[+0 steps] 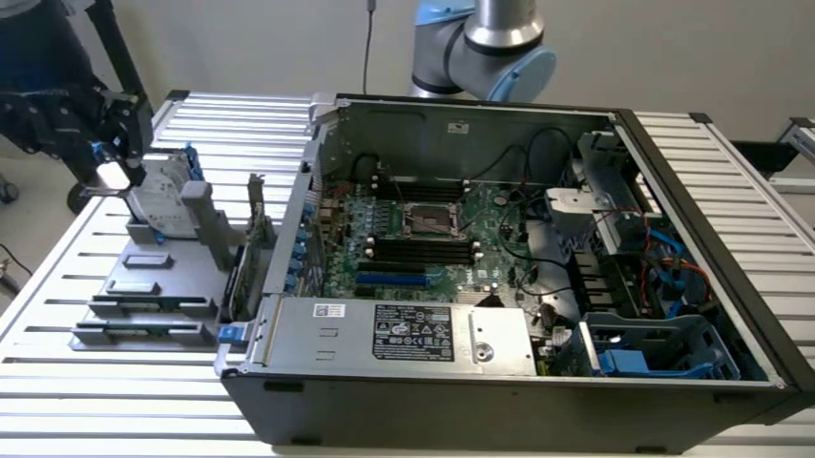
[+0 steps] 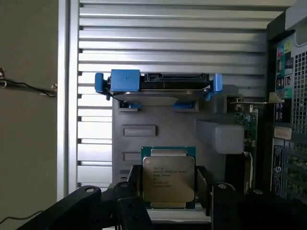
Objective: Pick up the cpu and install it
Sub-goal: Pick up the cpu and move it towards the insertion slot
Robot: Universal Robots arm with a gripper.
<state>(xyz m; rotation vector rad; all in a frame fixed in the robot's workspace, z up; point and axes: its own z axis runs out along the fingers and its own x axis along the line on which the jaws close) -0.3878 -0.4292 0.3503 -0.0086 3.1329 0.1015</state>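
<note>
- The gripper (image 1: pixel 113 170) hangs at the exterior view's left. It points down, and the grey tray (image 1: pixel 128 286) lies below it.
- The cpu (image 2: pixel 168 178) sits right between the gripper's two black fingers (image 2: pixel 135 186). One finger presses on each side, so the gripper is closed on the chip and holding it.
- The fingers stand quite far apart, because the chip is wide.
- The chip's shiny flat top faces up toward the wrist. Its shape is almost square, so no side looks much longer than the others. Its edges line up straight with the fingers.
- In the exterior view the chip shows as a small bright spot under the gripper, up off the tray. So the picking up looks done.
- Just beside the gripper, a little lower, the hard drive (image 1: pixel 163 202) stands on its edge in its blue bracket (image 2: pixel 125 80).
- The open computer case (image 1: pixel 510 382) is well away from the gripper, toward the exterior view's right.
- The empty socket (image 1: pixel 430 221) sits in the middle of the green board (image 1: pixel 382 262) inside the case. It is lower than the chip and well apart from it.
- The arm's grey and blue joint (image 1: pixel 491 48) stands behind the case. From there the arm reaches across to the tray side.
</note>
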